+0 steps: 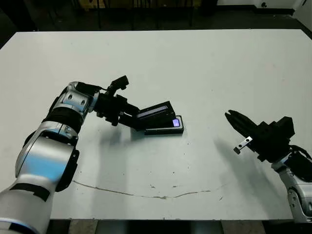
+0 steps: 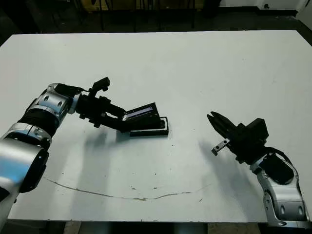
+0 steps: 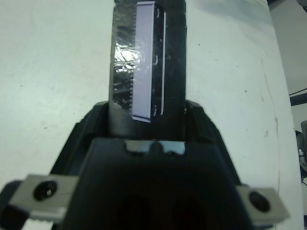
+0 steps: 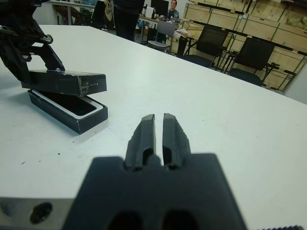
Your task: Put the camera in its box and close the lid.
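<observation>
We count one lid (image 1: 155, 111), one box (image 1: 165, 127), one camera (image 1: 176, 123), two tools. Left tool (image 1: 132, 120) sits left of frame centre, clamped on the lid's left end; the lid is tilted, its right end up, hanging over the box with its lower left edge down near the box's left end. The box lies flat on the white surface (image 1: 195, 63) just left of centre, and the camera is inside it, its bluish screen showing at the right end. Left arm reaches in from lower left, forearm angled up and right, wrist level with the box. Right tool (image 1: 234, 120) is at right of frame, fingers pressed nearly together and gripping nothing, pointing up-left toward the box, well apart from it. Right arm enters from the lower right corner.
</observation>
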